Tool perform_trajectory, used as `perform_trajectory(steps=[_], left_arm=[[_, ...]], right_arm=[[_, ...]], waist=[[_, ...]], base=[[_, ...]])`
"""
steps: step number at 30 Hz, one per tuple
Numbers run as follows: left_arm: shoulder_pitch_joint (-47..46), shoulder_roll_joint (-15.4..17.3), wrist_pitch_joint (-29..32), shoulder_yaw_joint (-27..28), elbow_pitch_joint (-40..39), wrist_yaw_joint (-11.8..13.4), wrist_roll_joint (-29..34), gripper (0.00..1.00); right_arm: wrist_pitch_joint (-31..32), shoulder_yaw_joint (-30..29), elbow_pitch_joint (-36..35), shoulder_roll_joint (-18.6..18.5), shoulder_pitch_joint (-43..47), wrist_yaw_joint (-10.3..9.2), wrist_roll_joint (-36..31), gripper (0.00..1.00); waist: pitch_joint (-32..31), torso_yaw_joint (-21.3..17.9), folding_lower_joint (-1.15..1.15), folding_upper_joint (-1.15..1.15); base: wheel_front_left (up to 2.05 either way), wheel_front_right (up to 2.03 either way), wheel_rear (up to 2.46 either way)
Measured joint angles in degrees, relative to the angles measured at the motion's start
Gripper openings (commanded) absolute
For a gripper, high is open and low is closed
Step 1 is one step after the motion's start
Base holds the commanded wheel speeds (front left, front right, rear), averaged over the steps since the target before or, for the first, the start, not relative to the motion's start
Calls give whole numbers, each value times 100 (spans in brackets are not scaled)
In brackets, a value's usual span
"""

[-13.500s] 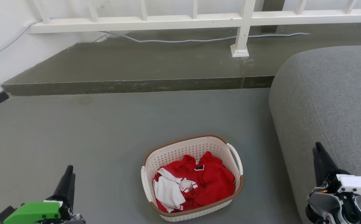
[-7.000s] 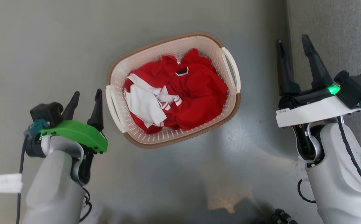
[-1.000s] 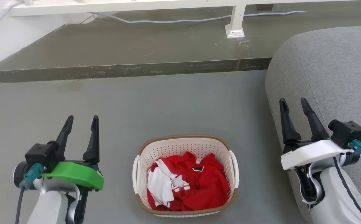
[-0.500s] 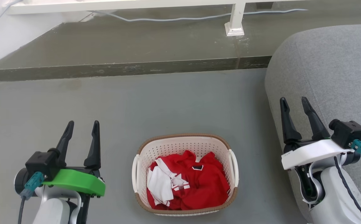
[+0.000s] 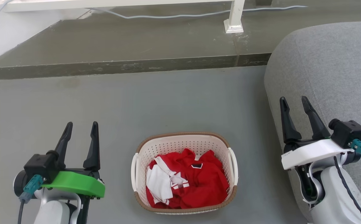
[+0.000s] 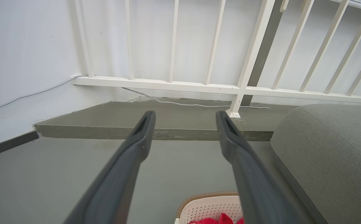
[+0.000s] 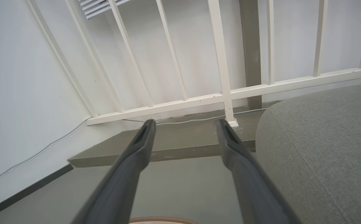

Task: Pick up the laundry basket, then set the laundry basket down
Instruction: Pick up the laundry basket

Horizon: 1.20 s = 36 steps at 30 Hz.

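No text, brand or number can be read; a tiny dark marking on the white mount of the right pincer is too small to make out. The black collar patch on the red garment shows no legible lettering.

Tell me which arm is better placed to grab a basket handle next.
Left, probably. The left gripper is open, with bare floor between it and the left handle of the basket. The right gripper is open too but looks farther from the right handle, close by the grey sofa.

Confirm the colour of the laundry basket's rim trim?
Brown, woven-look, around the cream-white perforated laundry basket. Clearest in the head view.
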Motion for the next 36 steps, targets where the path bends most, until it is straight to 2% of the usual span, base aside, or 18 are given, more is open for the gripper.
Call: perform_trajectory(steps=[18,36], left_arm=[[12,-62,0,77,-78,-99,30,100],[-615,-107,0,-16,363,-171,-142,100]], right_arm=[[0,21,-120,1,-1,2,-4,100],[0,-21,34,3,-241,47,-16,100]], waist=[[320,-54,0,0],[1387,-88,0,0]], base=[[0,0,0],[0,0,0]])
